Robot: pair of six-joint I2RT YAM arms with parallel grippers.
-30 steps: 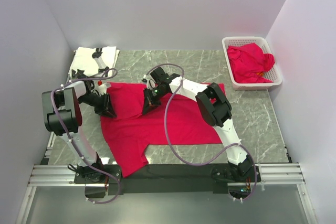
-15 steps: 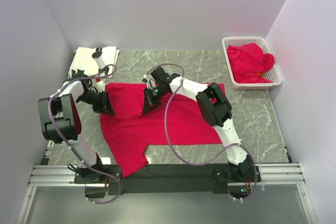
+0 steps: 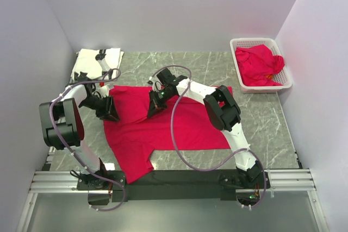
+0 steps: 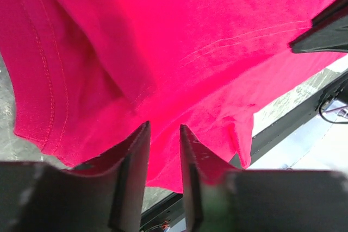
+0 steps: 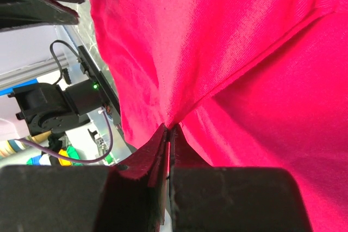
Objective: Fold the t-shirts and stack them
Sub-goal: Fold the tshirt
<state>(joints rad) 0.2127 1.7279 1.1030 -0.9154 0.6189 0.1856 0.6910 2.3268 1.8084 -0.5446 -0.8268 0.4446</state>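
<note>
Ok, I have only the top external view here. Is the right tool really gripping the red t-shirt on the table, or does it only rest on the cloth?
Observer: It is gripping. In the right wrist view the right tool is shut on a raised fold of the red t-shirt.
Operator: And the left tool, please?
Observer: In the left wrist view the left tool has its fingers apart. Red cloth shows through the gap, but I cannot tell whether any lies between them.
</note>
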